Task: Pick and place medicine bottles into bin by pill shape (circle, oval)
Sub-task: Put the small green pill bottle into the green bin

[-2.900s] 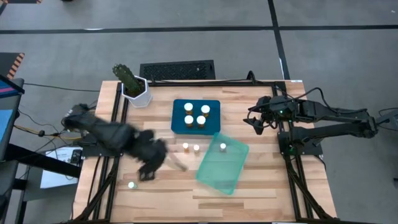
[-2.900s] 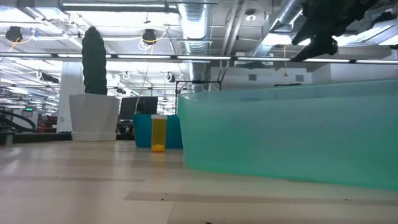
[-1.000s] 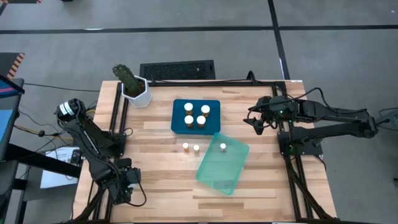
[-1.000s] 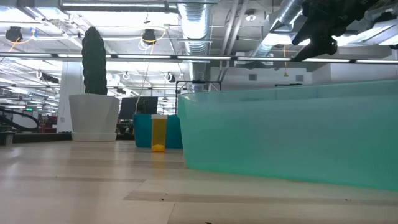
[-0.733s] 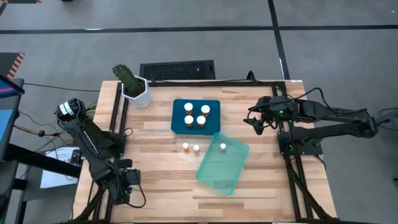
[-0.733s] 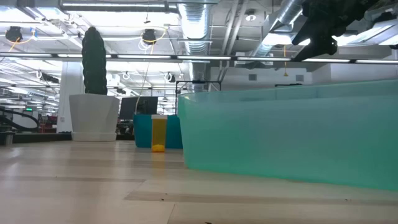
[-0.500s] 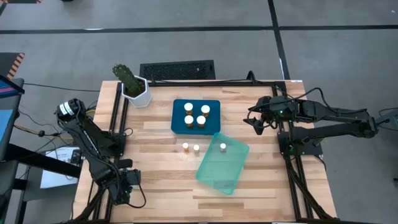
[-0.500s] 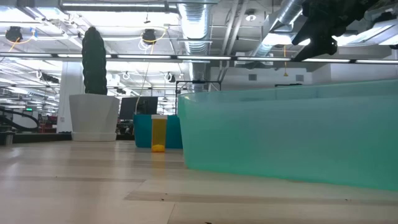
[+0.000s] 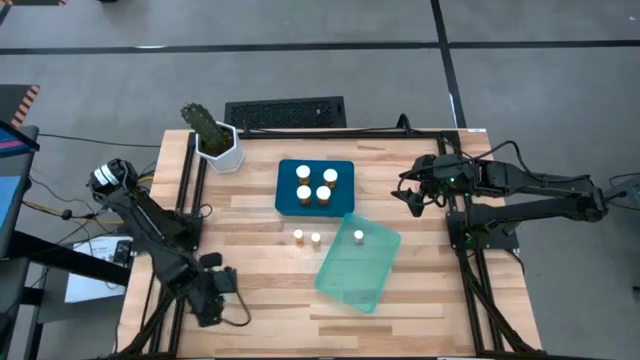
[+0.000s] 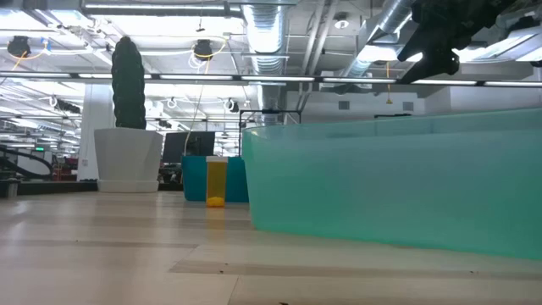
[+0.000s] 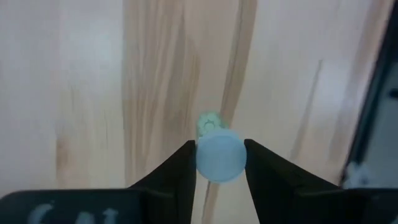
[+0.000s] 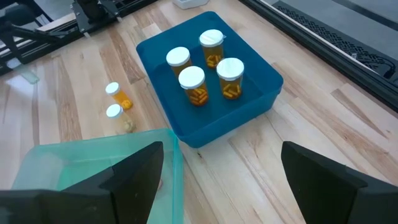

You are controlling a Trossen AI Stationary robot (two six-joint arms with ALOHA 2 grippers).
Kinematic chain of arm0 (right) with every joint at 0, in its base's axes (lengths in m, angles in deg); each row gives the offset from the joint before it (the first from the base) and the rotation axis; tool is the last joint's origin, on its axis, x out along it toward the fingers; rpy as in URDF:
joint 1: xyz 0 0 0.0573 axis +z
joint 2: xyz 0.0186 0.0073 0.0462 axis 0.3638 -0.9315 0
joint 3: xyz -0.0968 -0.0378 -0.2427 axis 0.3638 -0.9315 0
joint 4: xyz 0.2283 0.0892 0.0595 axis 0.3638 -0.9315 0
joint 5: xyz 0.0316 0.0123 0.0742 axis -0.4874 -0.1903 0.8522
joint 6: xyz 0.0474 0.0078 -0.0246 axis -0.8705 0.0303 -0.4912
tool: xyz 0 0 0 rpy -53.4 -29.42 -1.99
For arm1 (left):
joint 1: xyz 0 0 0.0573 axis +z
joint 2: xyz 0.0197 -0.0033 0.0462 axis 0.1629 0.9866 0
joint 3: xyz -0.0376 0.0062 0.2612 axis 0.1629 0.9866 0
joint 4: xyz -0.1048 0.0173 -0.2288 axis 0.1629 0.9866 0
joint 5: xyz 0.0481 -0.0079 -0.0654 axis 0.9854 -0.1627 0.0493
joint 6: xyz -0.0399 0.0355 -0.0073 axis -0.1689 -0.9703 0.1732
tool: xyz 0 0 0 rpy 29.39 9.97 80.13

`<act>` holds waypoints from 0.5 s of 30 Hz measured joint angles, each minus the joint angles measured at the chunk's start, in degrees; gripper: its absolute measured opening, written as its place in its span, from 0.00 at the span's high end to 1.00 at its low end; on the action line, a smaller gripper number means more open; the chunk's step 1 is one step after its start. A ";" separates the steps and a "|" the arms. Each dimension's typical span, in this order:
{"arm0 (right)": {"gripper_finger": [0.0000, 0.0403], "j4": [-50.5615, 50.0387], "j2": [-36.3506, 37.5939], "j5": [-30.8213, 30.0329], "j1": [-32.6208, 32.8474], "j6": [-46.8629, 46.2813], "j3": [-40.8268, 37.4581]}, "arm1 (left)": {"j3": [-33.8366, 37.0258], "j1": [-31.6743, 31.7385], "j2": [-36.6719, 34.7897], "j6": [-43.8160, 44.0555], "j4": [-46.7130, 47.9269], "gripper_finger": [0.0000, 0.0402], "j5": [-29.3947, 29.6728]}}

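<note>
A slim pale bottle [image 11: 219, 155] is pinched by the left hand [image 9: 215, 292] near the table's [image 9: 270, 320] front left. Four amber bottles [image 9: 315, 185] are kept in the blue bin [image 9: 284, 172]. The right hand [image 9: 412, 196] is spread wide at the table's right edge.

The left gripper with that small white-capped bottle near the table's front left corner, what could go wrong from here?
1. The left gripper pinches the slim pale bottle only at its white cap, so it might slip or swing when lifted.
2. Carrying it to the teal translucent bin, the arm could knock over the two small bottles standing loose beside that bin.
</note>
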 joint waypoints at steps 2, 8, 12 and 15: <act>0.17 0.00 -0.02 -0.02 0.00 -0.02 0.00 | -2.36 3.61 -0.02 -2.64 0.38 0.72 0.12; 0.17 0.04 -0.02 -0.02 0.00 -0.15 0.00 | -9.33 17.23 -0.04 -11.62 3.07 0.72 2.53; 0.17 0.04 -0.02 -0.02 0.00 -0.15 0.00 | -13.78 27.33 -0.02 -18.46 3.04 0.72 2.91; 0.17 0.04 -0.02 -0.01 0.00 -0.13 0.00 | -17.31 34.65 0.57 -24.02 2.06 0.72 3.52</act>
